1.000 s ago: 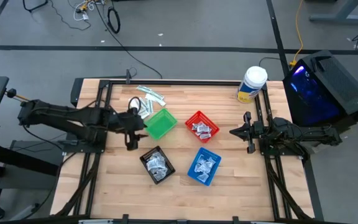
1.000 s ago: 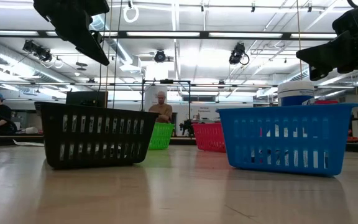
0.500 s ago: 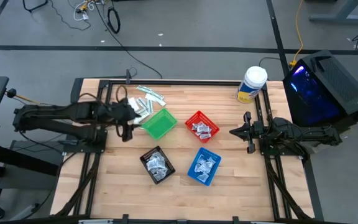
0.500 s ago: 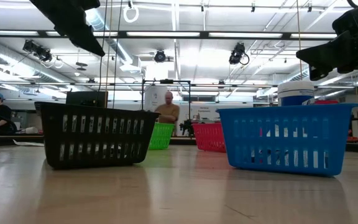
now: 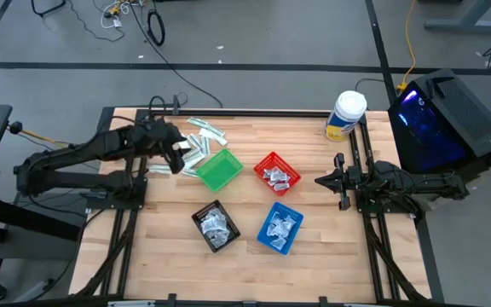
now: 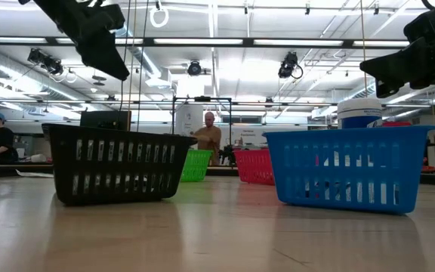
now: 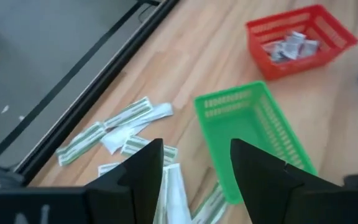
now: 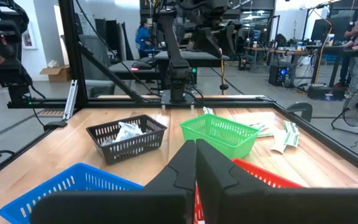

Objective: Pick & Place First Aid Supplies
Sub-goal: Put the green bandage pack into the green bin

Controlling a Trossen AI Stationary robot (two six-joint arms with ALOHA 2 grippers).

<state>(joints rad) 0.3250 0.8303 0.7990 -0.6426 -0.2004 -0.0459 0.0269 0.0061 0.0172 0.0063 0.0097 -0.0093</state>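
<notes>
Strips (image 7: 120, 121) lie loose near the surface (image 5: 314, 247) edge, no writing legible.
Left tool (image 5: 177, 159) hovers above them, fingers parted, empty, beside green basket (image 5: 220, 170); right tool (image 5: 320, 181) closed, well apart.

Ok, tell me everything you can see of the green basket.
The green basket is a small rectangular container of what looks like plastic, with slotted walls and a solid rim. It stands upright on the wooden table, turned at an angle to the table's edges, and looks empty in the left wrist view. Long pale-green strips lie loose on the wood beside it, some right against its wall. The left gripper hovers open nearby, not touching it.
</notes>
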